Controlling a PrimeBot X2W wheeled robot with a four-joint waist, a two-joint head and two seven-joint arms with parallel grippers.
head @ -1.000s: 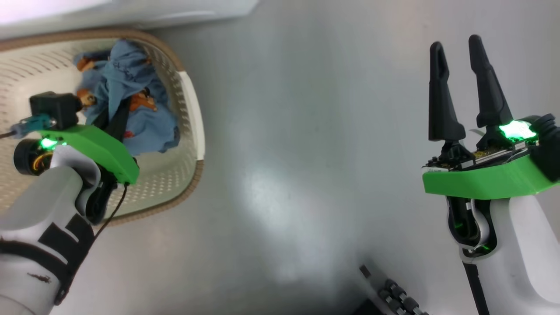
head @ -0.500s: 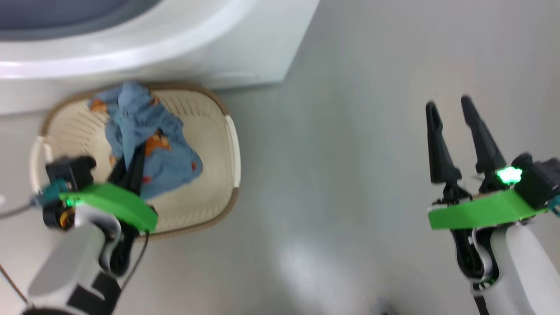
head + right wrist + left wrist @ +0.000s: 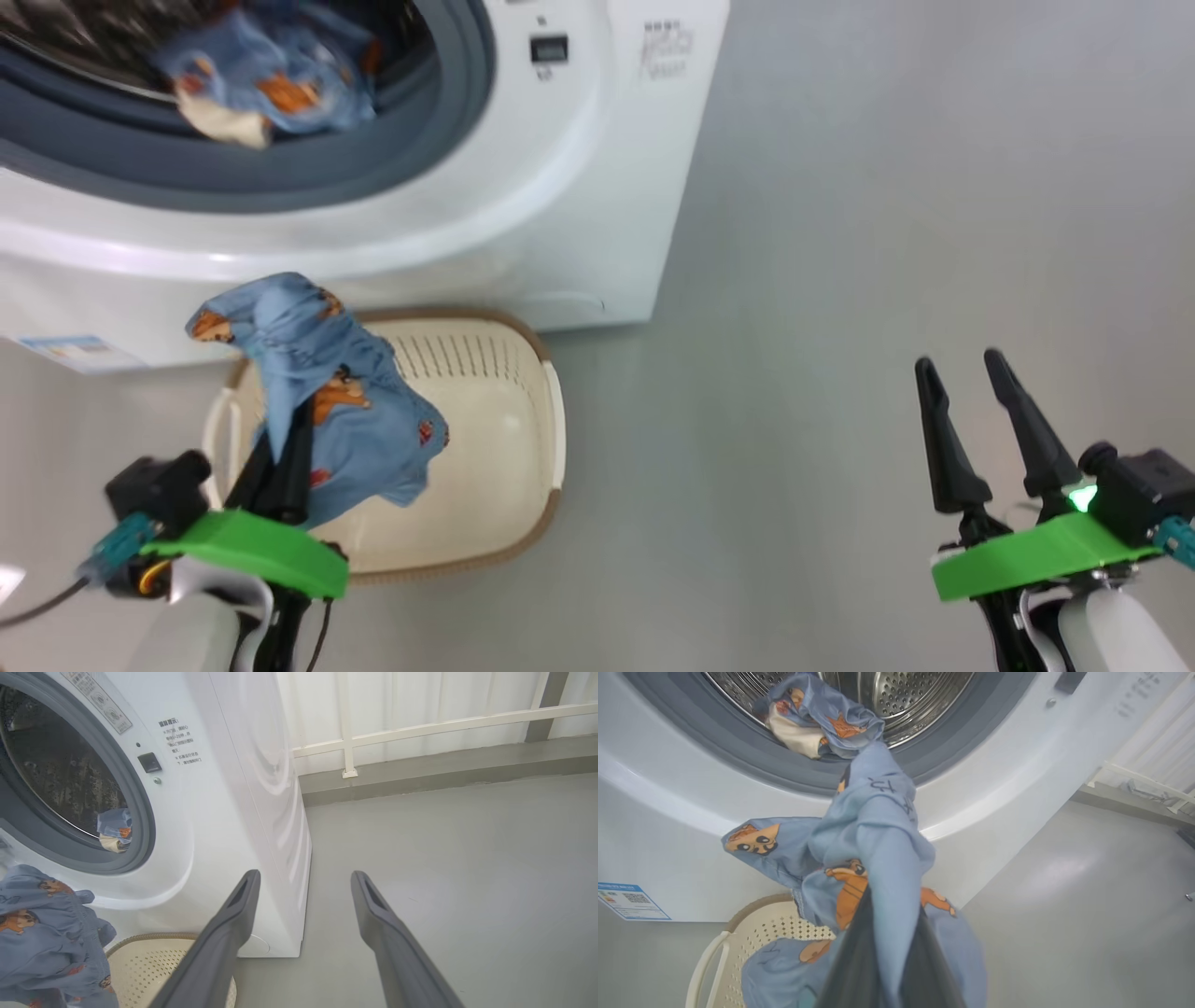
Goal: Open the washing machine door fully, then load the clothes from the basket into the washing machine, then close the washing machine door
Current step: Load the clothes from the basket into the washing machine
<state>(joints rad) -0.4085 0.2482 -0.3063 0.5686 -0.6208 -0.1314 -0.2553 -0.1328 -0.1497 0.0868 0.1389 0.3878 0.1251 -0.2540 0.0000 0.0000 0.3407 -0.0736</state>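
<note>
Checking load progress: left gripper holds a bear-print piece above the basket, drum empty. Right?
Drum isn't empty: the left wrist view shows one bear-print piece lying in it. The left gripper does hold a second piece above the basket.

The left claw pinches a light blue bear-print garment, which drapes over its dark fingers. Straight ahead of the claw gapes the washing machine. A second printed piece lies on the grey gasket at the mouth of the steel drum. Beneath the claw, to its left, sits the cream basket.
</note>
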